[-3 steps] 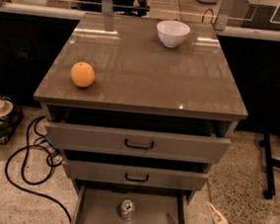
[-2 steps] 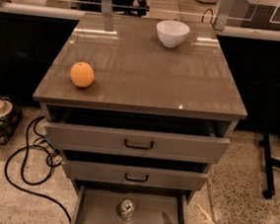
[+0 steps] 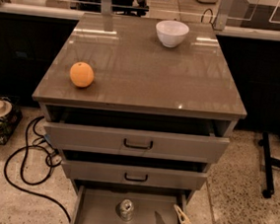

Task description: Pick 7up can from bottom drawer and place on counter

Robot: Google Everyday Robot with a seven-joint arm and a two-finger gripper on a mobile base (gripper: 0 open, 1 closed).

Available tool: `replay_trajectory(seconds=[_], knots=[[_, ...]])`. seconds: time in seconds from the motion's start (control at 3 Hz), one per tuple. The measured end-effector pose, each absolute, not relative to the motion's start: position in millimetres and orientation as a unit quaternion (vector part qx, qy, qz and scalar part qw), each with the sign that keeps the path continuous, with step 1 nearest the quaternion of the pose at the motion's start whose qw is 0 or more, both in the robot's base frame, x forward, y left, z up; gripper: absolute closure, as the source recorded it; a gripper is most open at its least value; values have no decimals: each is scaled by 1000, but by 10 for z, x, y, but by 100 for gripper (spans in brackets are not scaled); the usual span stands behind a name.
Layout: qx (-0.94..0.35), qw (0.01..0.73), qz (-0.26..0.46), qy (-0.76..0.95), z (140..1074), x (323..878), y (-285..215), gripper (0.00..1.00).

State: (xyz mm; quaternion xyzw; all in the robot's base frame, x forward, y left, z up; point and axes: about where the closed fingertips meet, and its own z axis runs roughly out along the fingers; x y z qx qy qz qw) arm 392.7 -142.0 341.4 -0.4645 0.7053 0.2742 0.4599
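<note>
The 7up can stands upright on the flat grey floor of the bottom drawer, which is pulled out at the bottom of the view. My gripper comes in from the lower right on a white arm, its tip over the drawer's right side, to the right of the can and apart from it. The counter is the glossy brown-grey cabinet top above the drawers.
An orange lies on the counter's front left and a white bowl at its back. The two upper drawers are partly pulled out. Black cables and clutter lie on the floor at left; a stand leg at right.
My gripper and arm have moved left, from beside the cabinet to over the bottom drawer's right side, closer to the can. The can has not moved.
</note>
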Motion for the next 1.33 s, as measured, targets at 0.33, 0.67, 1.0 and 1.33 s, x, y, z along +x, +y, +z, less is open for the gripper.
replay_trajectory(seconds=[0.33,0.67,1.0,1.33], knots=[[-463,455,291,703,3155,4013,-1149,0],[-456,457,314,696,3004,4078,-864,0],[-456,457,314,696,3004,4078,-864,0],[-449,467,338,683,2857,4265,-739,0]])
